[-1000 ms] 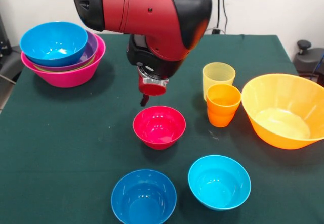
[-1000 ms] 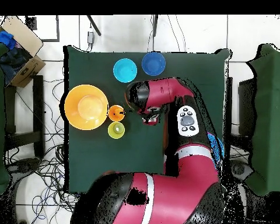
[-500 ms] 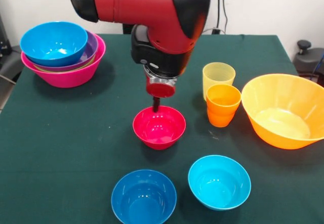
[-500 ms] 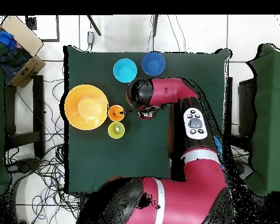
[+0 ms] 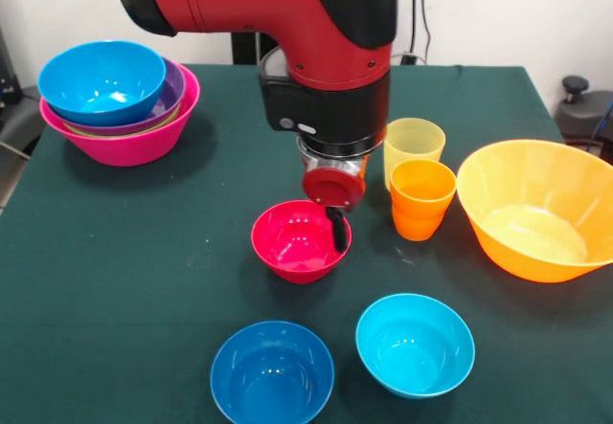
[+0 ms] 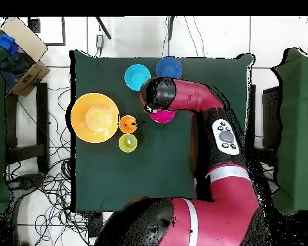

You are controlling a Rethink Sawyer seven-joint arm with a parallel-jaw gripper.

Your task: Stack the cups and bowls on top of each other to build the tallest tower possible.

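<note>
Nearest to the camera, in the front view, the dark blue bowl [image 5: 272, 373] and the cyan bowl [image 5: 415, 344] stand side by side on the green table cloth [image 5: 115, 271], the dark blue one on the left, both empty and upright. A little farther, near the middle of the table, sits the small red bowl [image 5: 301, 240]. The gripper [image 5: 336, 231] hangs over the right part of this bowl, and one black finger [image 5: 337, 230] reaches down inside its right rim. Only this one finger shows, but the gripper is released; I cannot tell whether it touches the bowl wall. A round red part [image 5: 333, 186] sits just above the finger, under the red and black arm [image 5: 287, 22].

To the right of the red bowl stands the orange cup [image 5: 420, 198], and just behind it, touching or almost touching, the pale yellow cup [image 5: 414, 148]. Both are upright with the open side up. At the right edge rests the large orange bowl [image 5: 535, 208], touching or almost touching the orange cup.

Far on the left is the tower [image 5: 120, 99]: the large pink bowl [image 5: 129, 142] as base, then a yellow-green bowl, a purple bowl [image 5: 165, 106], and the sky blue bowl [image 5: 102, 79] on top.

No brand, label or writing can be read on any of the things.
</note>
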